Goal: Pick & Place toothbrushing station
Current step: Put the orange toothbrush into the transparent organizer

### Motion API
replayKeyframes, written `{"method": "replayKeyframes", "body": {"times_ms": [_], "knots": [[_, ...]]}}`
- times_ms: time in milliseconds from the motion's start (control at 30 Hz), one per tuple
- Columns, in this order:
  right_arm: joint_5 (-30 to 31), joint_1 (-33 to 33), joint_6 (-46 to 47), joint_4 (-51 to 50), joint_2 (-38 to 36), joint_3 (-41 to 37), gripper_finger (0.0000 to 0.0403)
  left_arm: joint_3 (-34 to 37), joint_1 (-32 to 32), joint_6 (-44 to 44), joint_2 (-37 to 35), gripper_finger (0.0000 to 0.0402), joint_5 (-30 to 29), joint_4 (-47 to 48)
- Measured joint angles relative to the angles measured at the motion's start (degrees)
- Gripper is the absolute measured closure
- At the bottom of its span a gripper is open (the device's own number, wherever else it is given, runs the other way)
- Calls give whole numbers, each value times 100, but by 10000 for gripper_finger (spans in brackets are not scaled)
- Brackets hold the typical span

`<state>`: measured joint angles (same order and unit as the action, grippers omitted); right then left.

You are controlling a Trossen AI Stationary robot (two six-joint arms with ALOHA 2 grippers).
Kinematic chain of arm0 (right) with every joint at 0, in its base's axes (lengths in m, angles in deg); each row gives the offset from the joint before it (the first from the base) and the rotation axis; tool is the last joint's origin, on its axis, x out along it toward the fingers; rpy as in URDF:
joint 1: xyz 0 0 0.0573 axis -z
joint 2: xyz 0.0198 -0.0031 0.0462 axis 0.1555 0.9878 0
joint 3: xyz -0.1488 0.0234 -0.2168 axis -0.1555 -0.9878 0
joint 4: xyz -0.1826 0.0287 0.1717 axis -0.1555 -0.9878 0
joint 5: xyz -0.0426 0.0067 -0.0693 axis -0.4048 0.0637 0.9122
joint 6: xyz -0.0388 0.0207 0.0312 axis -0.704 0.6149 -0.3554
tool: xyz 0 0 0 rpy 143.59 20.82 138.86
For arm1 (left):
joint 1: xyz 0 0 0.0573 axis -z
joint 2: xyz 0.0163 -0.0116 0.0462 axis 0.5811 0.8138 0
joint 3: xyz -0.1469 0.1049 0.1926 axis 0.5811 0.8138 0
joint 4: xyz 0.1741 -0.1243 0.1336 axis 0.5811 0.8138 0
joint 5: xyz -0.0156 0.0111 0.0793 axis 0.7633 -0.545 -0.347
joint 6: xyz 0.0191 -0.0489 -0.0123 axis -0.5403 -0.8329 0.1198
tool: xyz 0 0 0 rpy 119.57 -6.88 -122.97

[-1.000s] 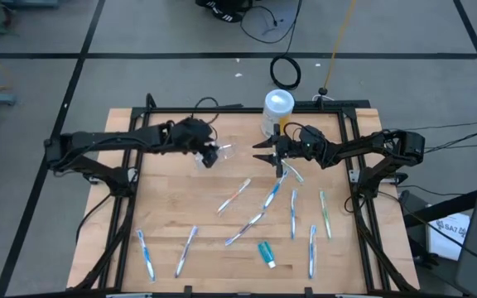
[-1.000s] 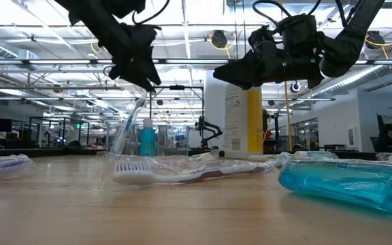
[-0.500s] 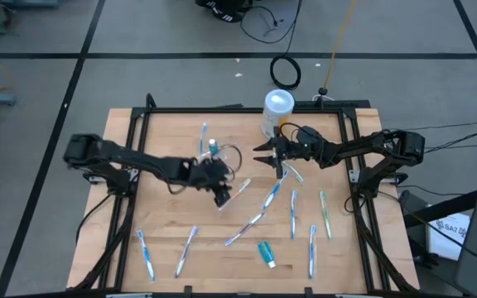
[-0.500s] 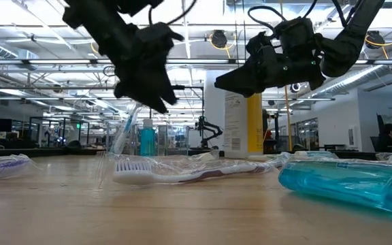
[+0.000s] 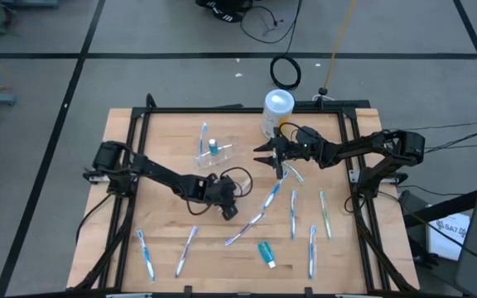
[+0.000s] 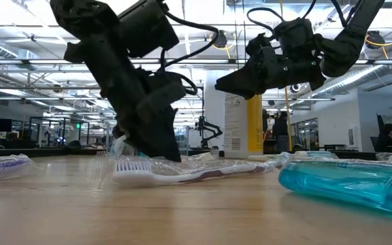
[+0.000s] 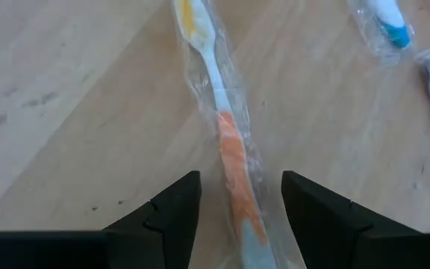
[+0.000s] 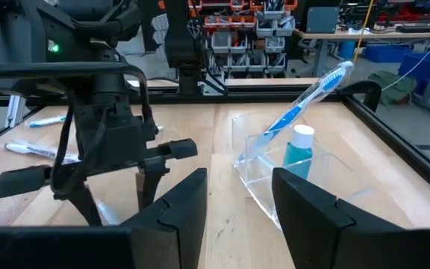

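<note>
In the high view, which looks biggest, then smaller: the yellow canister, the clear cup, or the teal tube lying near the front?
1. Canister, biggest, though it stands taller and farther back.
2. Cup, a bit smaller.
3. Tube, smallest.

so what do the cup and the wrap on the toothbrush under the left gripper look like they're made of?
Cup: looks like clear rigid plastic; glossy flat walls, and the toothbrush and teal tube inside show through.
Toothbrush between the open left gripper's fingers: thin clear film, probably plastic; it crinkles and glints. The orange-and-white handle inside looks like smooth moulded plastic.
</note>
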<state>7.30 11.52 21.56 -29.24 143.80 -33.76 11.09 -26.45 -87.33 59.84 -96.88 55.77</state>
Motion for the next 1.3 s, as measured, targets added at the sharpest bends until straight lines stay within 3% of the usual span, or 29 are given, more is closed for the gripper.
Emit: {"method": "replayKeyframes", "body": {"times_ms": [133,433,567,733,900,1100,1300], "knots": [[0,0,-9,-10,0,0,259,-5,-3,94,45,225,14,0],[0,0,-15,-148,0,0,259,19,-17,-173,-93,352,99,-89],[0,0,0,-299,0,2,259,26,7,-205,-561,391,49,246],[-8,2,-8,-812,0,1,259,22,157,-88,-1312,383,-803,769],[-13,-32,113,-600,4,0,259,17,358,362,-1816,395,-1970,619],[0,-383,296,295,4,0,259,15,416,1224,-1857,384,-3224,-232],[103,-883,416,1356,4,0,259,15,228,2096,-1857,396,-3602,-1292]]}}
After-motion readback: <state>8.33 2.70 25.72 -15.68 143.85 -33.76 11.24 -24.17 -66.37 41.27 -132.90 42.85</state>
